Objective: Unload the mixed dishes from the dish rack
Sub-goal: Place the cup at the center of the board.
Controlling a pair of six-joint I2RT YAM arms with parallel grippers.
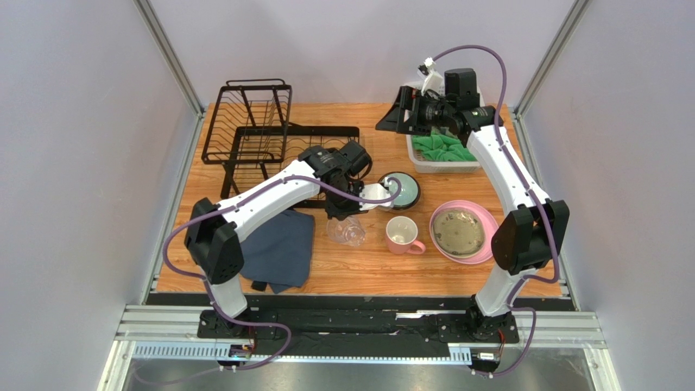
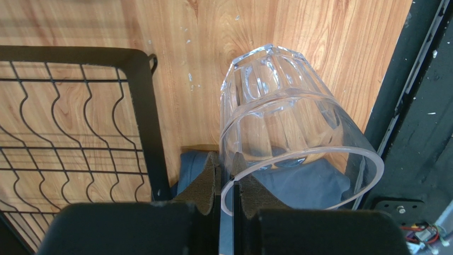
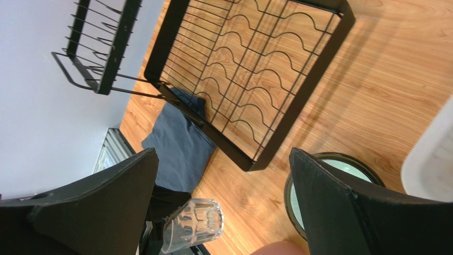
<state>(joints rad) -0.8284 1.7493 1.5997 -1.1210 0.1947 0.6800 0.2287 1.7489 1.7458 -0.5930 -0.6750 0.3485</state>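
My left gripper [image 1: 346, 213] is shut on the rim of the clear glass [image 1: 349, 232], one finger inside and one outside. In the left wrist view the glass [image 2: 287, 122] tilts away from the gripper [image 2: 227, 171] over the wood. The black wire dish rack [image 1: 253, 130] stands at the back left, and no dishes show in it. The dark bowl with teal inside [image 1: 400, 190], the pink mug [image 1: 403, 235] and the cream plate [image 1: 458, 228] on the pink plate [image 1: 483, 244] sit on the table. My right gripper [image 1: 393, 116] is open and empty, raised at the back.
A folded blue-grey cloth [image 1: 277, 248] lies front left, just left of the glass. A white basket [image 1: 424, 163] of green cloths sits at the back right under the right arm. The right wrist view shows the rack's lower tray [image 3: 250, 79], the glass [image 3: 194, 226] and the bowl [image 3: 345, 164].
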